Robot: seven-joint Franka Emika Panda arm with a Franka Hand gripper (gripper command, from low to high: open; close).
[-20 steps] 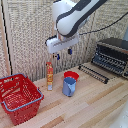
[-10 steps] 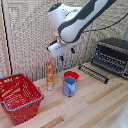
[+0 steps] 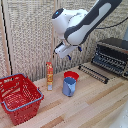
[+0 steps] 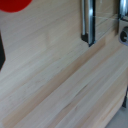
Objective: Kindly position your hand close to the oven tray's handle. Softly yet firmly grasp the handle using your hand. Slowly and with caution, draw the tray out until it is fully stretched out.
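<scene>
Wooden table (image 3: 95,107) under basket (image 3: 20,97), oven (image 3: 114,56)

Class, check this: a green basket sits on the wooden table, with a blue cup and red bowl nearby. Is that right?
Not quite. The basket is red, not green, as the exterior view shows. It does sit on the wooden table, with the blue cup and red bowl nearby.

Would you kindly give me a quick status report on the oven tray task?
White boxy end effector in the air, holding nothing, fingers wide open. Dark wire oven tray sticks out of black toaster oven, untouched. Blue mug and red bowl below.
</scene>
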